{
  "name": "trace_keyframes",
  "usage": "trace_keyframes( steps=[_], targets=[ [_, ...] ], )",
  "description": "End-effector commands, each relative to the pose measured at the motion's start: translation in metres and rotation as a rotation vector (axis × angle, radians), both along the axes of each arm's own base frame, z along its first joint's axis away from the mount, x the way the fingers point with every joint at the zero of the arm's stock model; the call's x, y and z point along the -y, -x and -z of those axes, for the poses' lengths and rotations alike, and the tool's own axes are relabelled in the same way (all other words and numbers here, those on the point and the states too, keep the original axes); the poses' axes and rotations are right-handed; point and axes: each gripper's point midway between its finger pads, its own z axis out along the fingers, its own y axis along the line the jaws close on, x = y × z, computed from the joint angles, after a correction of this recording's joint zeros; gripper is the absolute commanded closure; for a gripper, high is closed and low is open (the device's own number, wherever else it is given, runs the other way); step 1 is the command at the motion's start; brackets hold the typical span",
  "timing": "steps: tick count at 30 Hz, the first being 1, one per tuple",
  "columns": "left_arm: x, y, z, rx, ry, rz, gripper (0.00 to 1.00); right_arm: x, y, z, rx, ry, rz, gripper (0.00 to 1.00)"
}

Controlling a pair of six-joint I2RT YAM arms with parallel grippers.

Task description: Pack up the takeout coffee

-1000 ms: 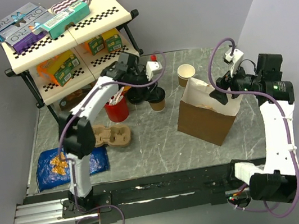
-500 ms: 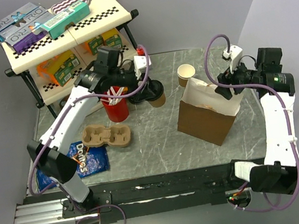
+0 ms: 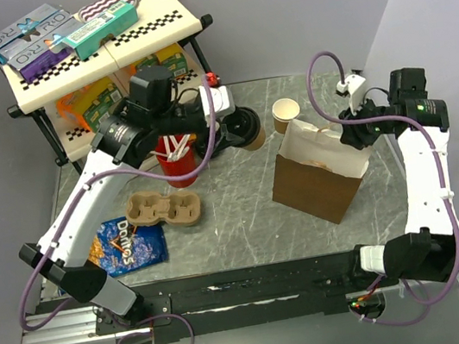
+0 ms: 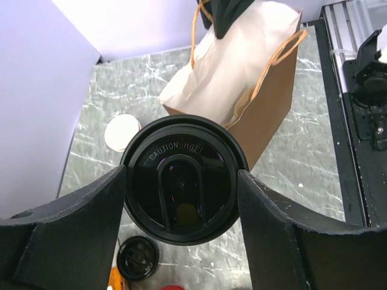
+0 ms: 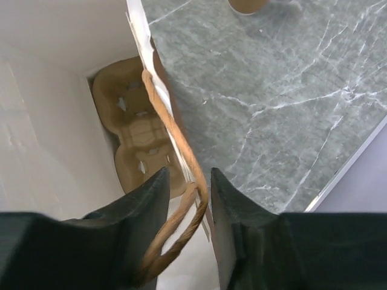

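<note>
The takeout coffee [image 4: 181,154], a tan cup under a black lid, hangs above the table with my left gripper [image 4: 181,184] shut on its sides. From above, the coffee [image 3: 255,138] and left gripper [image 3: 238,127] sit left of the brown paper bag [image 3: 318,180]. My right gripper [image 3: 353,137] is at the bag's far rim. In the right wrist view its jaws [image 5: 188,181] stand narrow on either side of the rope handle [image 5: 181,154] and rim, with a little gap still showing. A cup carrier [image 5: 142,145] lies at the bottom of the bag.
A lidless tan cup [image 3: 286,112] stands behind the bag. A red cup of white sticks [image 3: 178,164], a loose black lid [image 4: 138,258], a cardboard carrier [image 3: 165,208] and a Doritos bag [image 3: 123,243] lie to the left. A shelf of boxes [image 3: 89,54] fills the back left.
The left arm has raised the coffee off the table and carried it back. The right jaws have narrowed around the bag's handle and rim.
</note>
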Motion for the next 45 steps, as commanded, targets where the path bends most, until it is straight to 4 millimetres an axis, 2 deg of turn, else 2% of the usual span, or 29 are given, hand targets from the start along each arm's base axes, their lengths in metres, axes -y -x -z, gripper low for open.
trace_keyframes(
  steps=[1, 3, 4, 5, 9, 10, 11, 13, 14, 18, 19, 22, 28, 35, 45],
  targets=[
    [-0.001, 0.009, -0.033, 0.105, 0.055, 0.012, 0.99, -0.001, 0.010, -0.002, -0.002, 0.028, -0.030, 0.72],
    [0.000, 0.015, -0.037, 0.117, 0.065, 0.022, 0.99, -0.004, 0.013, -0.001, -0.018, 0.017, -0.041, 0.83],
    [0.000, 0.018, -0.039, 0.121, 0.068, 0.028, 0.99, -0.005, 0.014, -0.004, -0.013, 0.013, -0.045, 0.97],
    [0.000, 0.023, -0.041, 0.127, 0.072, 0.034, 0.99, -0.007, 0.016, -0.006, -0.010, 0.002, -0.050, 1.00],
    [0.006, 0.043, -0.047, 0.128, 0.116, 0.052, 0.99, -0.028, 0.019, -0.020, 0.023, -0.039, -0.097, 1.00],
    [0.008, 0.045, -0.054, 0.150, 0.144, 0.052, 0.99, -0.036, 0.021, -0.025, 0.039, -0.044, -0.120, 1.00],
    [0.007, 0.050, -0.052, 0.150, 0.152, 0.051, 0.99, -0.051, 0.025, -0.028, 0.039, -0.050, -0.160, 1.00],
    [0.010, 0.057, -0.059, 0.174, 0.179, 0.044, 0.99, -0.062, 0.027, -0.035, 0.079, -0.016, -0.181, 1.00],
    [0.009, 0.061, -0.061, 0.179, 0.187, 0.042, 0.99, -0.073, 0.031, -0.035, 0.081, -0.022, -0.212, 1.00],
    [0.009, 0.073, -0.064, 0.182, 0.205, 0.047, 0.99, -0.074, 0.031, -0.037, 0.087, -0.036, -0.185, 1.00],
    [0.010, 0.075, -0.057, 0.175, 0.195, 0.054, 0.99, -0.073, 0.031, -0.035, 0.078, -0.033, -0.189, 1.00],
    [0.016, 0.089, -0.054, 0.190, 0.210, 0.088, 0.99, -0.082, 0.031, -0.037, 0.080, -0.045, -0.221, 1.00],
    [0.045, 0.105, -0.034, 0.205, 0.184, 0.166, 0.99, -0.091, 0.029, -0.046, 0.090, -0.085, -0.240, 1.00],
    [0.068, 0.104, -0.004, 0.306, 0.084, 0.224, 0.99, -0.096, 0.034, -0.053, 0.111, -0.083, -0.272, 1.00],
    [0.080, 0.088, 0.020, 0.393, -0.032, 0.239, 0.99, -0.103, 0.044, -0.057, 0.119, -0.102, -0.299, 1.00]
  ],
)
